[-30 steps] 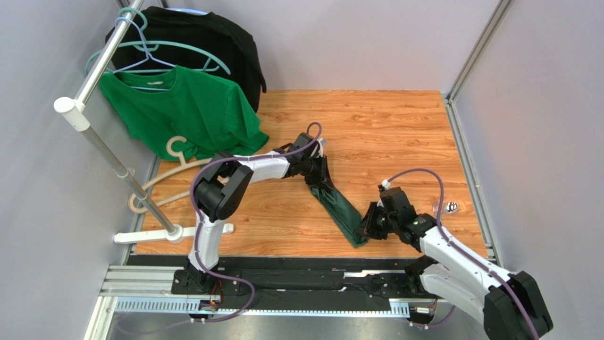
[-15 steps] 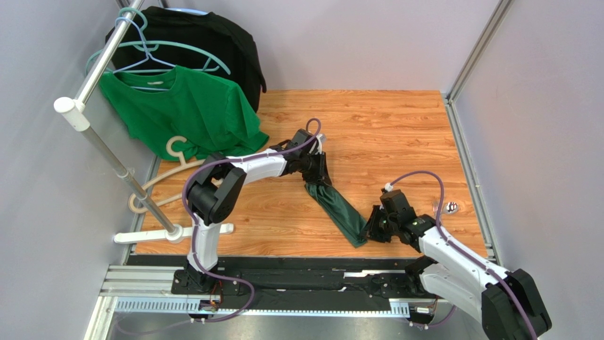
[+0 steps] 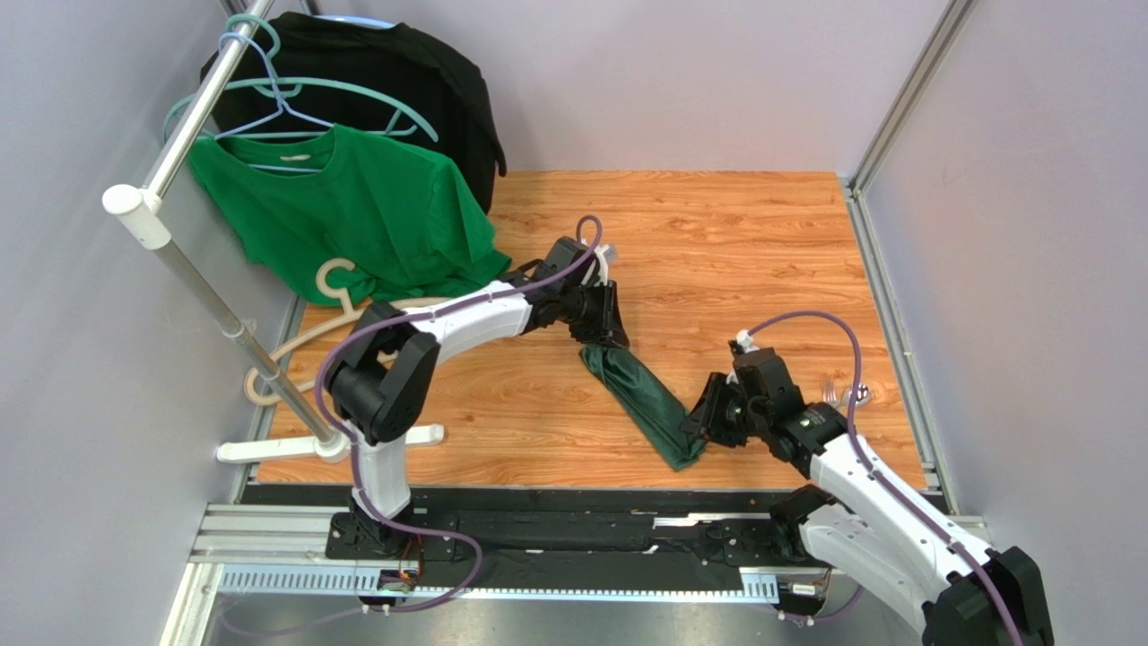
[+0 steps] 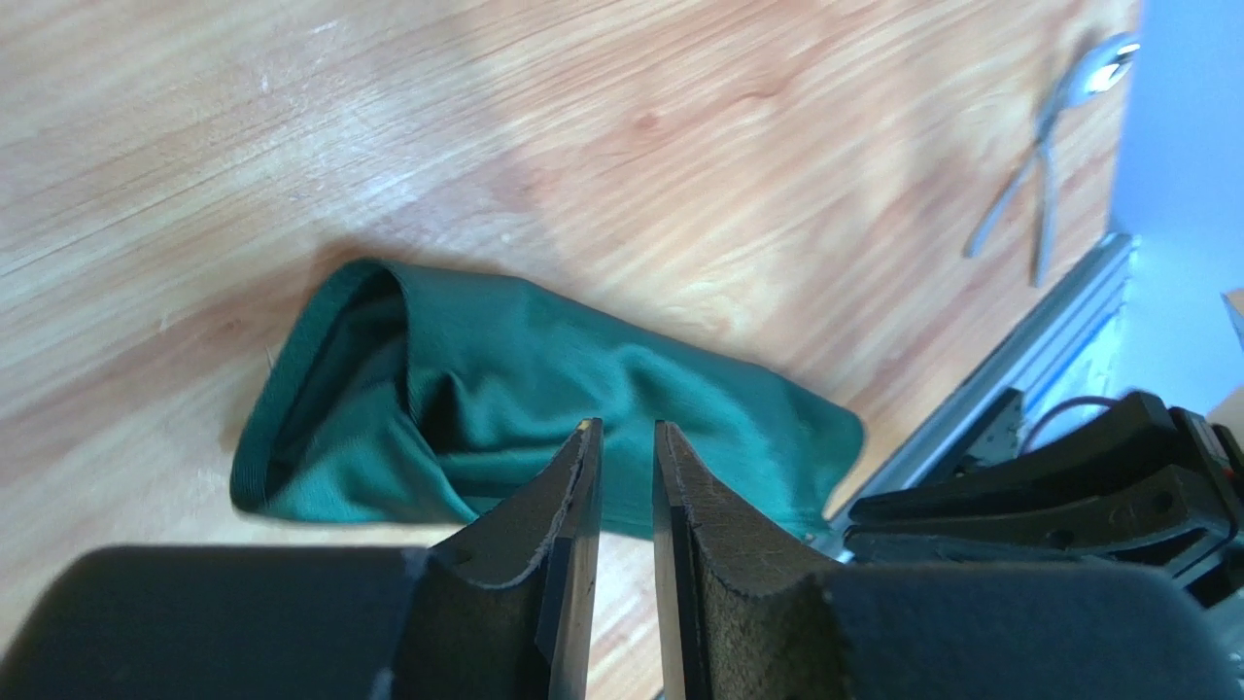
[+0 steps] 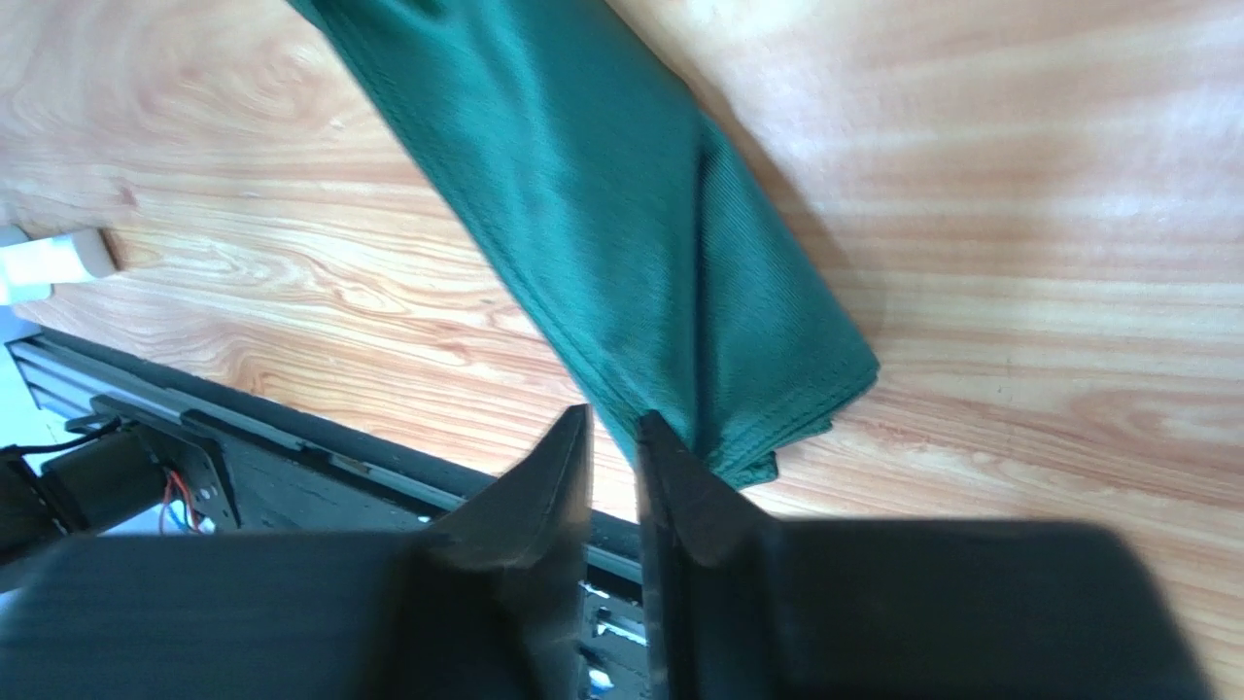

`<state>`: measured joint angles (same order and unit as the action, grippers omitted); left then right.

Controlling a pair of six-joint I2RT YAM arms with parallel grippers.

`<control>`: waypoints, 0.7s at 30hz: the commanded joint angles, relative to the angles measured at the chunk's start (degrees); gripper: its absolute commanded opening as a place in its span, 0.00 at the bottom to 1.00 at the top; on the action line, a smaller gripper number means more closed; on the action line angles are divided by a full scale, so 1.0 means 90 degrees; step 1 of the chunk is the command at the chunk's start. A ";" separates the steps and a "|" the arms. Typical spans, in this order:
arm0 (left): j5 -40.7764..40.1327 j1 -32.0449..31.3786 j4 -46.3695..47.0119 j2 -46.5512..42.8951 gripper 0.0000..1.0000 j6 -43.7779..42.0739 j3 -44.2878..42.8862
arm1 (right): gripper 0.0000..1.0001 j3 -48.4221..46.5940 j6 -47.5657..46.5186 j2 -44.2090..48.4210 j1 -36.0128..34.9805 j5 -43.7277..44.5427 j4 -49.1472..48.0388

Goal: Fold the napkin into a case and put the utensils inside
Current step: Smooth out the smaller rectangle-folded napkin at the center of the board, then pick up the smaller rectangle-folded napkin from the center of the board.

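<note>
The napkin is a narrow dark green strip, the case, lying slantwise on the wooden table. It also shows in the left wrist view, with a looped open end at the left, and in the right wrist view. My left gripper hovers just beyond its far end; its jaws stand a thin gap apart with nothing between them. My right gripper is beside the near end, its jaws likewise almost closed and empty. The utensils, silvery, lie by the right rail.
A bright green T-shirt and a black garment hang on a rack at the far left, with a loose hanger below. A black rail runs along the near edge. Walls close in on both sides.
The napkin's far end has come out of my left gripper and lies flat on the table. My left arm drew back a little. My right gripper rose slightly, still beside the near end.
</note>
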<state>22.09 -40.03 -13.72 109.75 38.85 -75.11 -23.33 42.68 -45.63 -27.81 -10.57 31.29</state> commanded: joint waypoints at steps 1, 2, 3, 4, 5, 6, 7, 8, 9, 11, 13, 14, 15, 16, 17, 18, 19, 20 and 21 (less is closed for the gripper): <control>-0.0314 0.0150 -0.0350 -0.1012 0.28 -0.0088 0.0015 | 0.44 -0.0863 -0.0883 -0.0106 -0.0005 0.0304 0.0224; -0.0605 0.0199 -0.0361 -0.1178 0.28 0.0047 0.0112 | 0.50 -0.1000 -0.1039 -0.0213 -0.0025 0.0324 0.0157; -0.0705 0.0268 -0.0332 -0.1537 0.28 0.0126 0.0229 | 0.55 -0.1117 -0.1195 -0.0320 -0.0054 0.0354 0.0118; -0.0803 0.0336 -0.0283 -0.1724 0.28 0.0291 0.0501 | 0.60 -0.1486 -0.1448 -0.0476 -0.0112 0.0373 0.0146; -0.1016 0.0453 -0.0263 -0.1929 0.28 0.0370 0.0649 | 0.61 -0.1712 -0.1538 -0.0951 -0.0151 0.0335 0.0224; -0.1105 0.0521 -0.0225 -0.2328 0.28 0.0438 0.0795 | 0.61 -0.1937 -0.1635 -0.1188 -0.0200 0.0315 0.0457; -0.1184 0.0580 -0.0205 -0.2535 0.28 0.0487 0.1077 | 0.62 -0.2364 -0.1752 -0.1442 -0.0491 0.0557 0.0536; -0.1330 0.0668 -0.0205 -0.2730 0.28 0.0556 0.1206 | 0.64 -0.2533 -0.1840 -0.1628 -0.0687 0.0743 0.0624; -0.1331 0.0727 -0.0195 -0.3070 0.28 0.0566 0.1342 | 0.68 -0.2718 -0.1919 -0.2036 -0.0892 0.0957 0.0693; -0.1321 0.0824 -0.0233 -0.3336 0.28 0.0605 0.1626 | 0.78 -0.3186 -0.2162 -0.2438 -0.1420 0.1657 0.0830; -0.1214 0.0951 -0.0302 -0.3649 0.28 0.0625 0.1879 | 0.78 -0.3461 -0.2348 -0.3151 -0.1809 0.2109 0.1034; -0.1127 0.0971 -0.0293 -0.3776 0.27 0.0625 0.1987 | 0.77 -0.3704 -0.2514 -0.3424 -0.1947 0.2276 0.1151; -0.1107 0.1000 -0.0283 -0.3999 0.27 0.0615 0.2075 | 0.77 -0.3822 -0.2622 -0.3852 -0.2094 0.2423 0.1210; -0.1097 0.1001 -0.0263 -0.4127 0.27 0.0615 0.2250 | 0.75 -0.3969 -0.2719 -0.4098 -0.2366 0.2705 0.1298; -0.1097 0.1001 -0.0263 -0.4235 0.27 0.0615 0.2320 | 0.75 -0.4086 -0.2827 -0.4294 -0.2485 0.2881 0.1396; -0.1087 0.1010 -0.0254 -0.4429 0.27 0.0625 0.2398 | 0.74 -0.4261 -0.2915 -0.4470 -0.2563 0.2961 0.1406; -0.1068 0.1010 -0.0195 -0.4518 0.27 0.0634 0.2534 | 0.73 -0.4360 -0.2983 -0.4829 -0.2661 0.3068 0.1426; -0.0980 0.1020 -0.0156 -0.4645 0.27 0.0634 0.2593 | 0.73 -0.4448 -0.3003 -0.4978 -0.2681 0.3175 0.1494; -0.0931 0.1030 -0.0146 -0.4694 0.27 0.0634 0.2632 | 0.72 -0.4632 -0.3090 -0.5124 -0.2691 0.3195 0.1514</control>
<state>12.03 -31.14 -15.79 71.44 43.83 -52.77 -59.64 19.81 -87.37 -50.48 10.63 41.41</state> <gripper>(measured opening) 0.273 0.733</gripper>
